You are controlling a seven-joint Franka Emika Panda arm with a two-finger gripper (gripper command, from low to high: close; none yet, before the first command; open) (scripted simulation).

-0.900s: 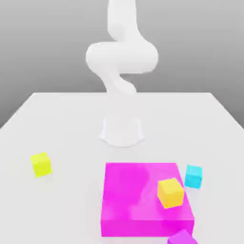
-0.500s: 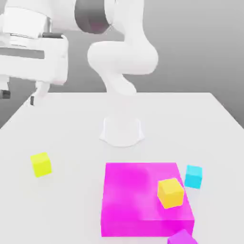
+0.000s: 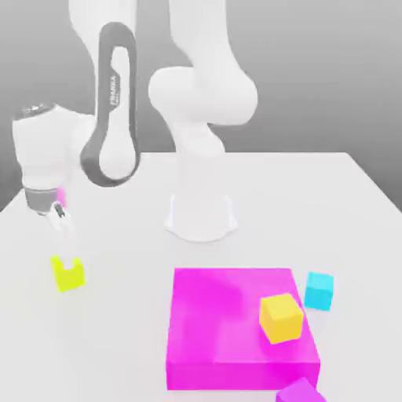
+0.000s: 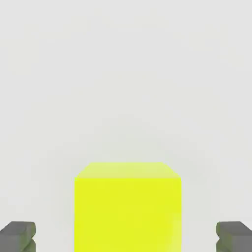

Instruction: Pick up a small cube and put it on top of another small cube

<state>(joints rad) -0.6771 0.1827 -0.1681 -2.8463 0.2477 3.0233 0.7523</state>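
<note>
A: Where is the lime-yellow cube [image 3: 67, 273] found?
B: On the table [image 3: 314, 196], at the exterior view's left, directly beneath the gripper [image 3: 64, 235].
A: Why are the jaws spread wide?
B: So both sides can be straddled; nothing is held. The magenta block [image 3: 228, 322] lies rightward.

the arm [image 3: 114, 118] carries the vertical word "franka emika".

White table [image 3: 314, 188], lime-yellow cube [image 3: 68, 273], magenta block [image 3: 228, 314], cyan cube [image 3: 319, 290]
</note>
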